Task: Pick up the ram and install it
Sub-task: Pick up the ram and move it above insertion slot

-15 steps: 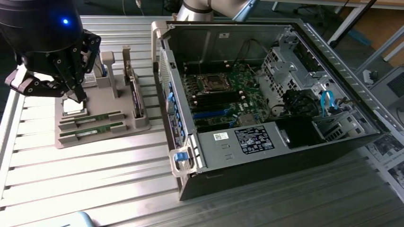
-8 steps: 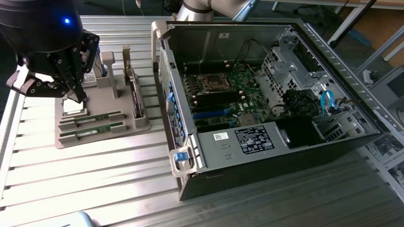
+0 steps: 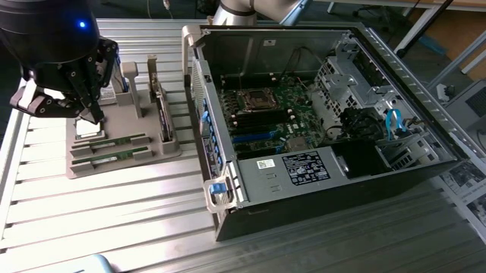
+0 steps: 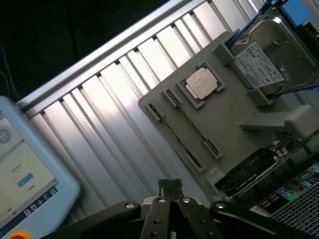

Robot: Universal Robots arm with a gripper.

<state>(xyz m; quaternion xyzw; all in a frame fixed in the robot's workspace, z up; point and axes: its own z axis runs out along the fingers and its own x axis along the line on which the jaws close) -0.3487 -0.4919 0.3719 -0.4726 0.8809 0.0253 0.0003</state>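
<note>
Two green ram sticks (image 3: pixel 114 142) (image 3: pixel 119 156) lie side by side in slots of a grey holder tray (image 3: pixel 171 152) at the exterior view's left. In the wrist view they appear edge-on as thin dark lines (image 4: pixel 175 138) (image 4: pixel 193 122) across the tray (image 4: pixel 234 112). My gripper (image 3: pixel 97 118) hangs high near the tray's edge, a short way from the sticks. Its fingers (image 4: pixel 169 187) are shut together with nothing between them.
The tray also holds the CPU (image 4: pixel 201 83) and a hard drive (image 4: pixel 264 55) with a white label. An open computer case (image 3: pixel 365 187) lies at the exterior view's right, motherboard (image 3: pixel 270 114) exposed. A tablet (image 4: pixel 22 174) rests on the ribbed metal table (image 3: pixel 114 216).
</note>
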